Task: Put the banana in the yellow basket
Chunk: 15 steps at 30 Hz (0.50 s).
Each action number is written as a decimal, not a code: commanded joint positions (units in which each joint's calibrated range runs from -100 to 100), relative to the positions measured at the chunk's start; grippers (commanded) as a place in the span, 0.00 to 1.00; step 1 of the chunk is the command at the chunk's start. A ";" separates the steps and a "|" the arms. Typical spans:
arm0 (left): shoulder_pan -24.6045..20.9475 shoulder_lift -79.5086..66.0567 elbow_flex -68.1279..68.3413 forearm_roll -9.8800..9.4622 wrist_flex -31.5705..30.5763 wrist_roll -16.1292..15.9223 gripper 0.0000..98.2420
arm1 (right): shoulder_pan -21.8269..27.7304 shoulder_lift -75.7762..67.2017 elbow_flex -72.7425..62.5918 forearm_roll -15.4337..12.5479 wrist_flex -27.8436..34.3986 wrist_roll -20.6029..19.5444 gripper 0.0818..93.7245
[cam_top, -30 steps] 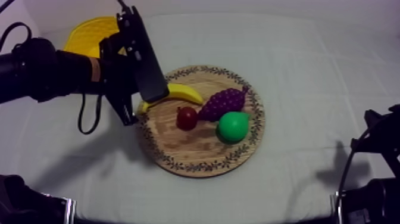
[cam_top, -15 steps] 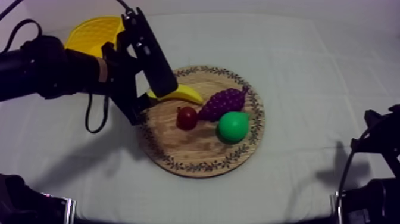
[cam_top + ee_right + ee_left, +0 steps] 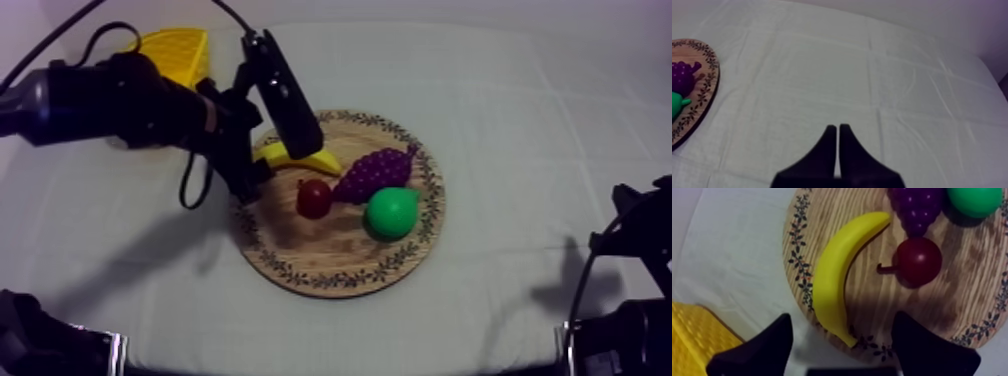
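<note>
Over the near rim of the wooden board [image 3: 872, 303], the left gripper [image 3: 841, 316] hangs with fingers wide apart, astride one end of the banana [image 3: 837, 273]. The banana lies along the patterned edge, just beside the small red fruit [image 3: 918, 259]. I would come down squarely and close across its thicker middle, clear of that fruit, then lift toward the yellow basket [image 3: 172, 52] beyond. The right gripper [image 3: 837, 127] rests pinched together, well apart.

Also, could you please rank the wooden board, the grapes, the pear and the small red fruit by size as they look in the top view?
1. wooden board, by far the largest.
2. grapes and pear: much alike, grapes longer, pear rounder, so left unranked.
3. small red fruit, the smallest.
</note>
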 commanded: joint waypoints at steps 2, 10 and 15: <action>-0.11 4.47 -2.53 0.14 0.95 -0.39 0.73 | -0.01 -0.02 0.02 0.01 0.00 0.01 0.00; -1.01 13.18 -11.40 0.93 5.85 -2.25 0.72 | -0.01 -0.02 0.02 0.01 0.00 0.01 0.00; -1.10 17.80 -16.98 1.01 9.69 -2.76 0.71 | -0.01 -0.02 0.02 0.01 0.00 0.01 0.00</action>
